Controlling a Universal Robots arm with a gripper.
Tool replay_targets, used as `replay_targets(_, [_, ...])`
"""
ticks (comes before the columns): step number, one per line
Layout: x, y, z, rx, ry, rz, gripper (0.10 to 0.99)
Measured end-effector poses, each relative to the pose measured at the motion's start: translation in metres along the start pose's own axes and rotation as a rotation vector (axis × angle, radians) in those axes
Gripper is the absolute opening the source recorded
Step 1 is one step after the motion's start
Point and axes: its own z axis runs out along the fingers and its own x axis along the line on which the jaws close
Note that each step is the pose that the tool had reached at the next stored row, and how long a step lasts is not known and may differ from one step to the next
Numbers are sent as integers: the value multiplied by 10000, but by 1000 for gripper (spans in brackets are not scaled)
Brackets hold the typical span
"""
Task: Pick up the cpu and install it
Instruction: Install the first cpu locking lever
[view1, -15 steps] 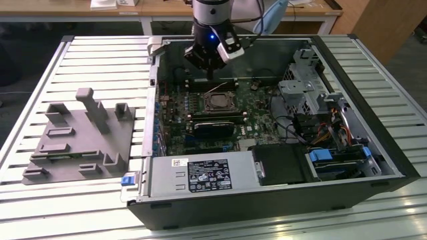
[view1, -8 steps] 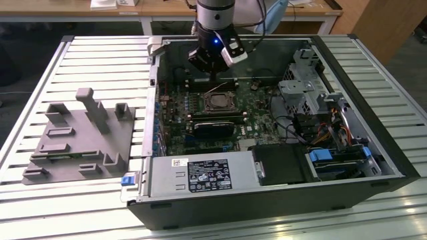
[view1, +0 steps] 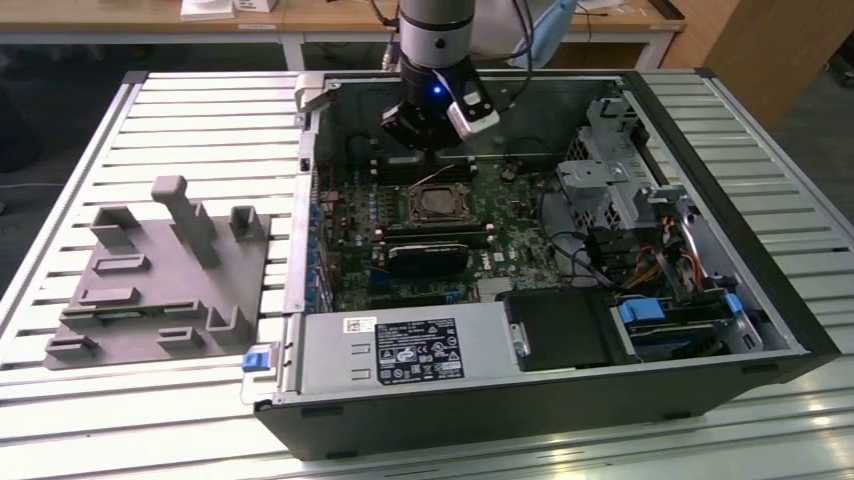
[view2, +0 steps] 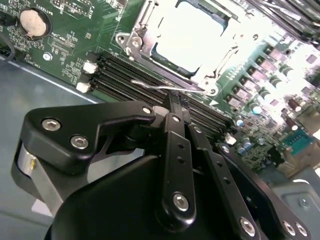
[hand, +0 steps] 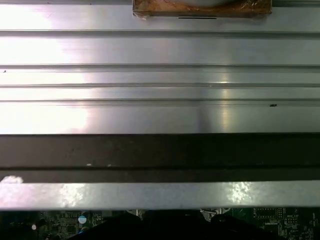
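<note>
My gripper (view1: 424, 140) hangs inside the open computer case (view1: 747, 300), just behind the motherboard socket (view1: 434, 206). In the second wrist view its black fingers (view2: 172, 102) meet over the memory slots (view2: 145, 80) with nothing between them. Beyond their tips, the cpu (view2: 187, 35) shows as a bright pale square lying flat inside the socket's metal frame (view2: 135, 42). A thin wire lever (view2: 165, 87) runs along the near side of that frame.
A grey moulded fixture (view1: 160, 270) stands on the slatted table at the exterior view's left. In the case are a power supply (view1: 400, 350), a drive cage (view1: 601, 180), a black block (view1: 427, 255) and cables (view1: 641, 260). The ribbed metal close by is the table top.
</note>
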Motion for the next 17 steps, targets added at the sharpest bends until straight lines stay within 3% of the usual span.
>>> replay_targets(17, [-183, 19, 96, 1, 0, -8, 106])
